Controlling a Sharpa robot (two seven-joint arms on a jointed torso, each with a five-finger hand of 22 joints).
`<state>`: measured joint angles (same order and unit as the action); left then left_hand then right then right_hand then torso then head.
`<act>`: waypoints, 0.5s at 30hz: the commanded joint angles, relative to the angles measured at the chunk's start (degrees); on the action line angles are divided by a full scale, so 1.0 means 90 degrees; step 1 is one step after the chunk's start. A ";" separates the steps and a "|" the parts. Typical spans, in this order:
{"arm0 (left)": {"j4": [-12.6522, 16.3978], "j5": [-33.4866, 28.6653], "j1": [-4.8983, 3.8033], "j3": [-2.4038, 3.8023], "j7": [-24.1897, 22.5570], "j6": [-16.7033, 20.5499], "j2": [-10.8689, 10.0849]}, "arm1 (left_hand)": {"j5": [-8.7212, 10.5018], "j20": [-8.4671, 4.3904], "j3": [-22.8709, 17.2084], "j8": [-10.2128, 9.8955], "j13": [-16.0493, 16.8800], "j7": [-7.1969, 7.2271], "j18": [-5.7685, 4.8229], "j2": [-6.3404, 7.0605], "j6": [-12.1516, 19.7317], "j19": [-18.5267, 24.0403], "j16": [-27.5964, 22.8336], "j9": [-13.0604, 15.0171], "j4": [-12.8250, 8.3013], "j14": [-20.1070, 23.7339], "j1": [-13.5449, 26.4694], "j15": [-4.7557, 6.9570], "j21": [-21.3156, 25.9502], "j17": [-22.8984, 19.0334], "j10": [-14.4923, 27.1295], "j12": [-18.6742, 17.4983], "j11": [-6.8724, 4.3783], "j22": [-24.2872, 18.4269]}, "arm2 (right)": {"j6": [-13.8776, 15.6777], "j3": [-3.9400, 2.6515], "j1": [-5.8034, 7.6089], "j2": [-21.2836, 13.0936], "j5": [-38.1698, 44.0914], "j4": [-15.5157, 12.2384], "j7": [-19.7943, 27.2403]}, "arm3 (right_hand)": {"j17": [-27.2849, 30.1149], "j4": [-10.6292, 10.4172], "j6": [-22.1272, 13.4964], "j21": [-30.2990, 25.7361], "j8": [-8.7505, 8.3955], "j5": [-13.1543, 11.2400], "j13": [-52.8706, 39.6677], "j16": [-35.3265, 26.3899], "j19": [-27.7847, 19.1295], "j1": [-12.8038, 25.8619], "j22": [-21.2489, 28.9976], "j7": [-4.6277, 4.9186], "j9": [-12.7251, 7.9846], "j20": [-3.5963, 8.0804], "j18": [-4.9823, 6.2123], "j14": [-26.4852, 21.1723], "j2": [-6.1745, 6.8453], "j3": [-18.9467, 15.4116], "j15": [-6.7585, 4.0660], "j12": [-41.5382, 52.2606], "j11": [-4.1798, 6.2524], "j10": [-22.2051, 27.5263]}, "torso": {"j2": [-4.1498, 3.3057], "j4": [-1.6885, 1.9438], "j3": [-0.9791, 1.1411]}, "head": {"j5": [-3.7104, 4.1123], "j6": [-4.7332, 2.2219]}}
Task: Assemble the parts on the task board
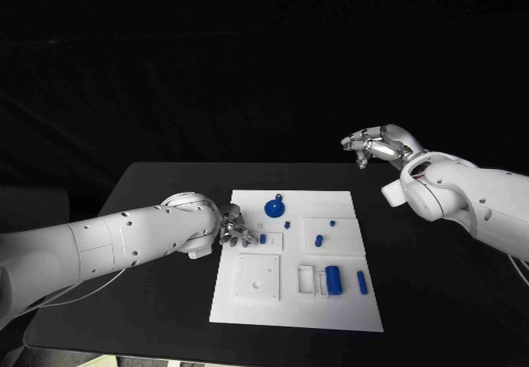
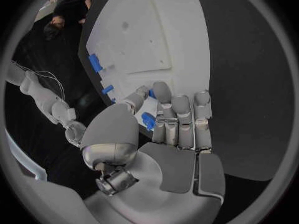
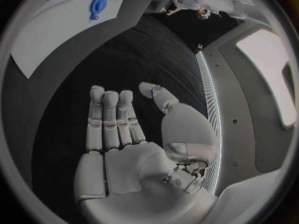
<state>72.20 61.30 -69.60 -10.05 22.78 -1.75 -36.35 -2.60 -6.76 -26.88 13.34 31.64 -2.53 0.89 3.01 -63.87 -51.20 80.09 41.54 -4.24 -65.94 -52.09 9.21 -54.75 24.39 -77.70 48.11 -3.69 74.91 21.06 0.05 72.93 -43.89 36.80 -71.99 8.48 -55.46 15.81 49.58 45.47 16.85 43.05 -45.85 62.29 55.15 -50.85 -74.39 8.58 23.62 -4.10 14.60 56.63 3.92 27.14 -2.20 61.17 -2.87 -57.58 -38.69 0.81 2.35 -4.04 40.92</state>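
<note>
The white task board (image 1: 296, 306) lies mid-table with several blue parts on it: a round disc (image 1: 274, 206), a thick cylinder (image 1: 333, 279), a bar (image 1: 361, 283) and small pegs (image 1: 319, 240). My left hand (image 1: 232, 229) hovers over the board's left edge, and a short blue peg (image 1: 262, 238) stands right at its fingertips. In the left wrist view that peg (image 2: 148, 120) stands at the tips of the thumb and first finger of my open left hand (image 2: 168, 129), on the board (image 2: 149, 40). My right hand (image 1: 374, 144) hangs beyond the table's far right corner; the right wrist view shows my right hand (image 3: 124, 134) with straight fingers and nothing in it.
A square plate with small round holes lies on the board's near left part. The black table (image 1: 441, 306) extends right of the board. The right wrist view shows the disc (image 3: 97, 6) on the board (image 3: 56, 35) far from that hand.
</note>
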 commanded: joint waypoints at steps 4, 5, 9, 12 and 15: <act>-0.0021 -0.0009 0.0059 -0.0036 0.0070 -0.0108 0.0018 | -0.0026 -0.0852 0.0012 -0.0010 0.0005 -0.0002 0.0096 -0.0095 0.0042 -0.0007 0.0042 -0.0019 -0.0101 -0.0006 -0.0009 0.0051 -0.0032 0.0007 -0.0026 0.0021 -0.0017 0.0099 | -0.0088 -0.0003 -0.0002 -0.0001 0.0037 -0.0005 0.0040 | 0.0012 0.0005 0.0002 -0.0031 0.0039 0.0023 0.0009 0.0039 -0.0003 -0.0067 -0.0012 0.0059 -0.0005 -0.0027 0.0044 -0.0034 0.0002 0.0039 0.0007 0.0040 0.0016 0.0049 | 0.0001 0.0002 0.0002 | 0.0008 0.0005; -0.0020 -0.0005 0.0059 -0.0036 0.0071 -0.0108 0.0017 | -0.0026 -0.0852 0.0014 -0.0011 0.0004 -0.0002 0.0095 -0.0098 0.0043 -0.0007 0.0042 -0.0020 -0.0112 -0.0006 -0.0014 0.0051 -0.0032 0.0007 -0.0026 0.0021 -0.0017 0.0099 | -0.0088 -0.0003 -0.0002 -0.0001 0.0037 -0.0005 0.0040 | 0.0012 0.0005 0.0002 -0.0032 0.0039 0.0023 0.0009 0.0039 -0.0003 -0.0067 -0.0012 0.0059 -0.0005 -0.0027 0.0044 -0.0034 0.0002 0.0039 0.0007 0.0040 0.0016 0.0049 | 0.0002 0.0002 0.0002 | 0.0005 0.0007; -0.0011 -0.0002 0.0059 -0.0036 0.0067 -0.0083 0.0009 | -0.0028 -0.0854 -0.0006 -0.0011 0.0002 -0.0003 0.0094 -0.0182 0.0047 -0.0009 0.0039 -0.0025 -0.0237 -0.0005 -0.0104 0.0051 -0.0029 0.0004 -0.0024 0.0020 -0.0016 0.0096 | -0.0090 -0.0003 -0.0002 -0.0001 0.0037 -0.0002 0.0041 | 0.0013 0.0005 0.0003 -0.0032 0.0039 0.0023 0.0010 0.0041 -0.0002 -0.0068 -0.0013 0.0059 -0.0005 -0.0027 0.0044 -0.0034 0.0002 0.0040 0.0007 0.0041 0.0016 0.0049 | 0.0002 0.0003 0.0002 | 0.0006 0.0008; 0.0003 -0.0008 0.0059 -0.0036 0.0048 -0.0028 0.0002 | -0.0032 -0.0852 -0.0026 -0.0014 -0.0001 -0.0007 0.0088 -0.0269 0.0052 -0.0012 0.0037 -0.0032 -0.0343 -0.0007 -0.0175 0.0048 -0.0028 0.0002 -0.0023 0.0020 -0.0013 0.0095 | -0.0091 -0.0003 -0.0002 -0.0001 0.0037 -0.0003 0.0041 | 0.0014 0.0004 0.0003 -0.0032 0.0039 0.0023 0.0010 0.0041 -0.0002 -0.0068 -0.0013 0.0059 -0.0005 -0.0027 0.0044 -0.0034 0.0002 0.0040 0.0007 0.0041 0.0016 0.0049 | 0.0001 0.0003 0.0000 | 0.0005 0.0008; 0.0032 -0.0114 0.0060 -0.0035 -0.0002 0.0056 -0.0023 | -0.0170 -0.0843 -0.0106 -0.0050 -0.0011 -0.0030 0.0070 -0.0508 0.0108 -0.0009 0.0024 -0.0065 -0.0591 -0.0007 -0.0322 0.0032 -0.0021 -0.0007 -0.0021 0.0015 0.0008 0.0095 | -0.0094 -0.0003 -0.0003 0.0000 0.0037 -0.0001 0.0040 | 0.0015 0.0004 0.0003 -0.0033 0.0039 0.0024 0.0011 0.0042 -0.0001 -0.0068 -0.0014 0.0059 -0.0005 -0.0027 0.0044 -0.0034 0.0002 0.0041 0.0007 0.0042 0.0016 0.0048 | 0.0000 0.0002 0.0000 | 0.0009 0.0005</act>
<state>72.40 61.06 -69.59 -10.05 22.62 -1.60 -36.52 -3.21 -6.76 -27.52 13.26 31.64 -2.60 0.89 0.00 -63.39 -51.20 80.09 41.50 -8.73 -65.99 -54.00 9.04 -54.75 24.38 -77.70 48.10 -3.69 74.90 21.04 0.05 72.93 -43.90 36.80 -71.95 8.47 -55.41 15.81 49.58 45.47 17.08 43.05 -45.81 62.29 55.15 -50.86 -74.44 8.56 23.62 -4.11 14.53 56.58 3.92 27.14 -2.21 61.17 -2.87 -57.58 -38.67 0.83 2.37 -3.98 41.00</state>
